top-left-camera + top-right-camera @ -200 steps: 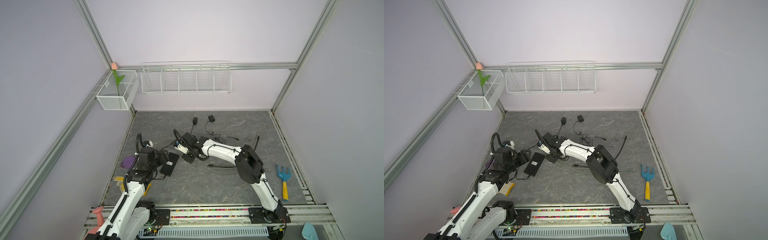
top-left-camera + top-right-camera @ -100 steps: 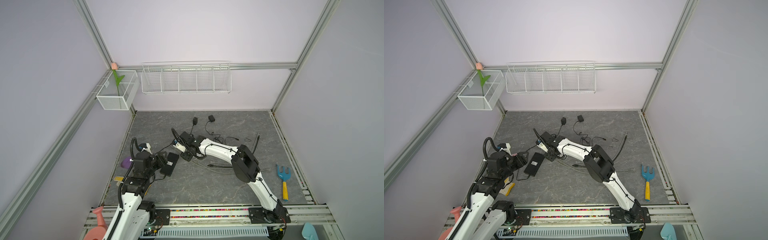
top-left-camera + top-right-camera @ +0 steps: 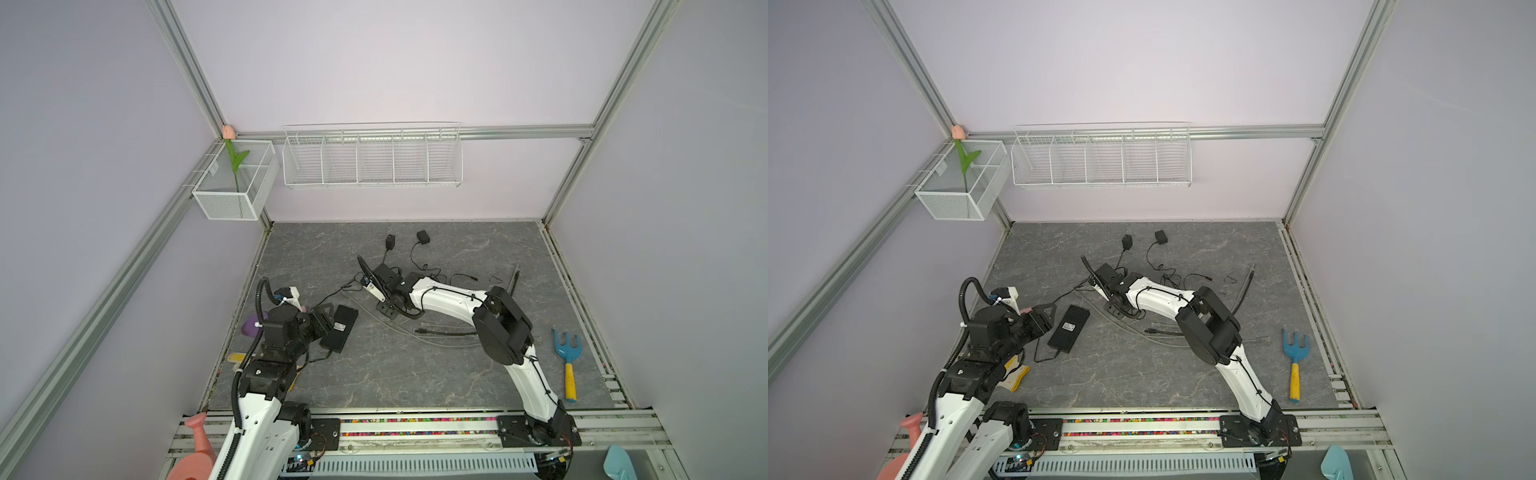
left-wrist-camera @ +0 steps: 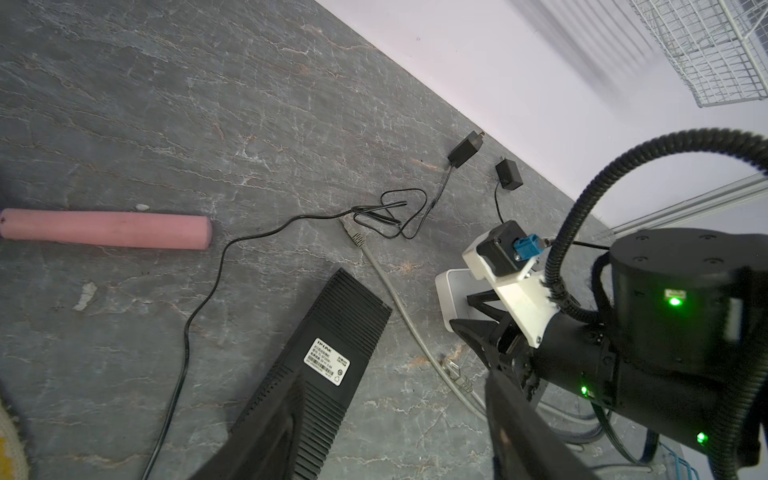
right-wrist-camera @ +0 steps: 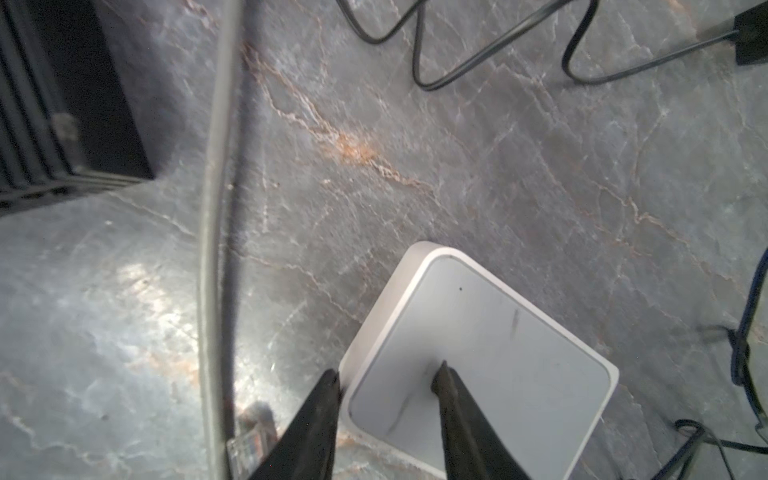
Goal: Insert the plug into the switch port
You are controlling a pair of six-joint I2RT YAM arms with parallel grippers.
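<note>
I see the black switch [image 3: 340, 328] lying flat on the grey table [image 3: 415, 382], a little left of the middle in both top views, with its label side up; on which side its ports are I cannot tell. My left gripper [image 4: 390, 386] stands at the near end of the switch with the jaws wide apart and part of that end showing between them, well below; one finger [image 4: 257, 449] hangs over the end of the switch. My right gripper [image 5: 386, 374] is low over a white box [image 5: 478, 353]. Its jaws are partly apart and straddle a corner of the box, one finger outside the wall and one over the top face, and I cannot tell if they press on it. The plug [image 5: 249, 440], a clear one, lies on the table just beside that outer finger, and nothing holds it. A grey cable [image 5: 212, 208] runs between the white box and the switch. A thin black cord [image 4: 208, 282] curves past the other side of the switch, near the end of a pink foam roll [image 4: 104, 228]. Further back lie two black power adapters [image 3: 390, 240] with tangled wires. A blue rake [image 3: 567, 361] is well apart, at the right edge.
</note>
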